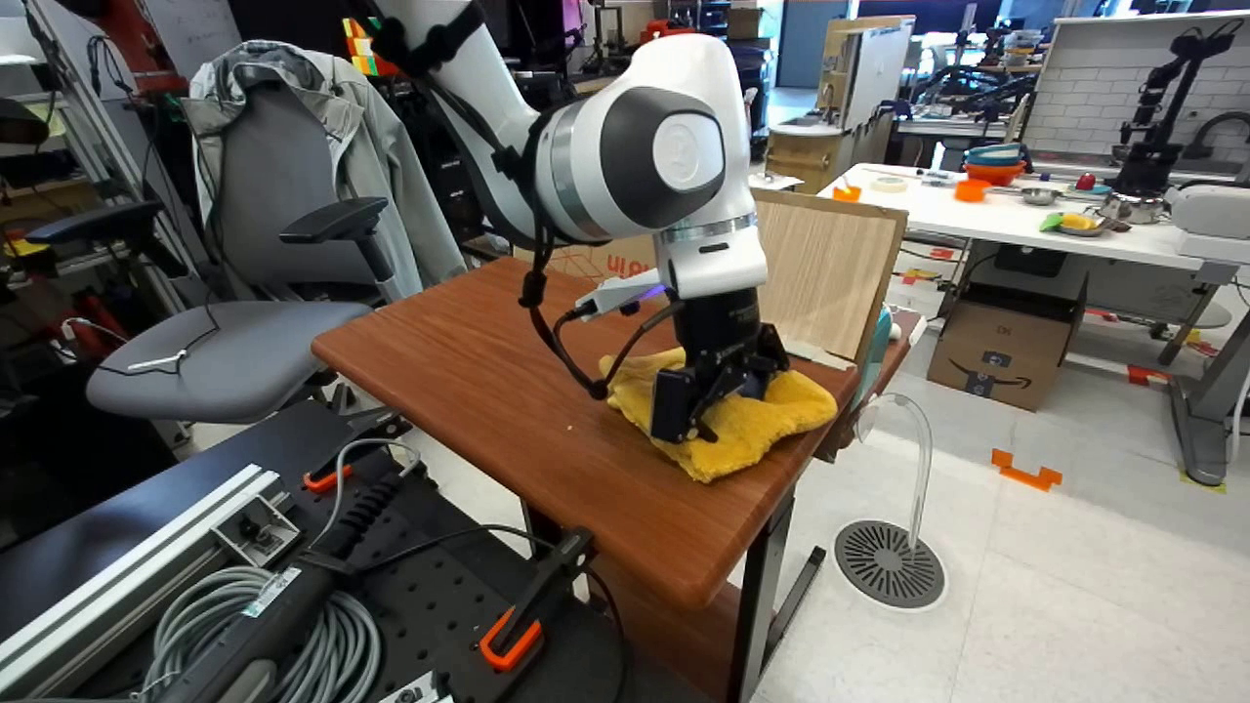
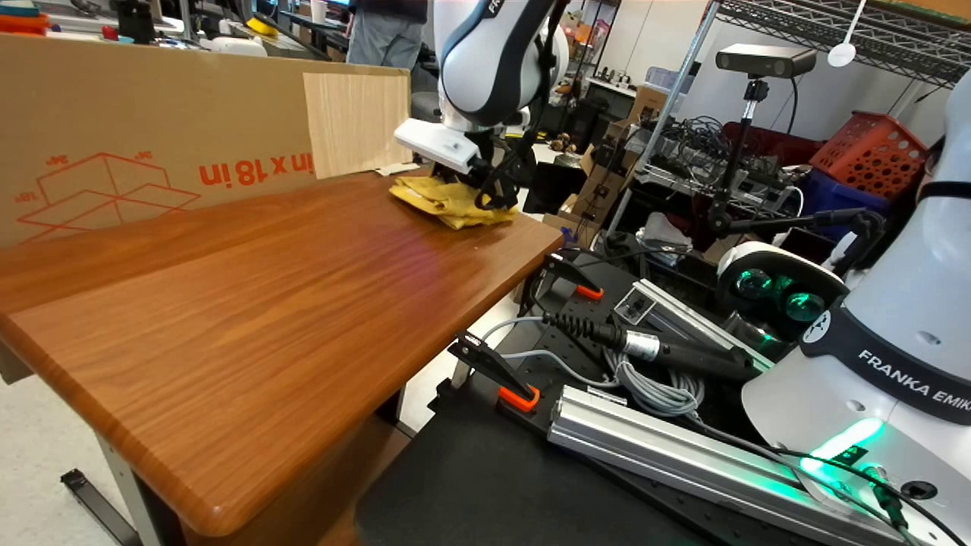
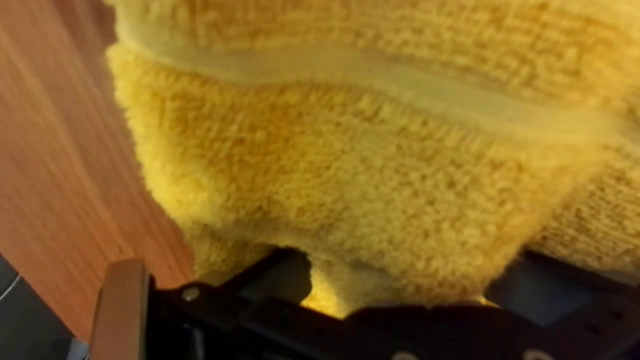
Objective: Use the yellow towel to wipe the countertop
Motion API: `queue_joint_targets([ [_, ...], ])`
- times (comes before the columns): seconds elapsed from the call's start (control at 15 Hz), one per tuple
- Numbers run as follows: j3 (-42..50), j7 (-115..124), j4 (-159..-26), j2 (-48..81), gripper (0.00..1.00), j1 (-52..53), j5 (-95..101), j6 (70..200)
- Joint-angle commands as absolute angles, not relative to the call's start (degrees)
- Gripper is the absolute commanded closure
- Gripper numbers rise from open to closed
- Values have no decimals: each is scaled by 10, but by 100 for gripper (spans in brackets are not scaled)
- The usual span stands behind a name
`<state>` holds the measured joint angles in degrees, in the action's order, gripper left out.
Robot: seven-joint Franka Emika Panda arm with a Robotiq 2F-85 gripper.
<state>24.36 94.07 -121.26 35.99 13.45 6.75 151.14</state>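
The yellow towel (image 1: 771, 430) lies crumpled on the brown wooden countertop (image 1: 469, 381), near its edge. It also shows in an exterior view (image 2: 447, 201) at the far end of the countertop (image 2: 265, 296). In the wrist view the towel (image 3: 350, 165) fills most of the picture, with bare wood (image 3: 65, 165) at left. My gripper (image 1: 718, 410) points down into the towel. In the wrist view its dark fingers (image 3: 400, 280) stand wide apart, with towel cloth bulging between them. The fingertips are partly hidden by the cloth. In an exterior view the gripper is mostly hidden behind the wrist camera and cables.
A cardboard sheet (image 2: 152, 129) stands along one long side of the countertop, with a light wood panel (image 2: 360, 121) near the towel. Black clamps with orange tips (image 1: 513, 635) and coiled grey cable (image 1: 332, 644) lie on the black base. An office chair (image 1: 234, 351) stands beside the table.
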Motion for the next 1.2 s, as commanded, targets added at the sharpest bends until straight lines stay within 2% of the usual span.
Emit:
queue_joint_targets([
  [0.0, 240, 952, -1268, 373, 0, 146, 114, 1545],
  [0.6, 198, 935, -1354, 321, 0, 244, 228, 1632],
  [1.13, 127, 998, -1291, 352, 0, 351, 222, 1653],
])
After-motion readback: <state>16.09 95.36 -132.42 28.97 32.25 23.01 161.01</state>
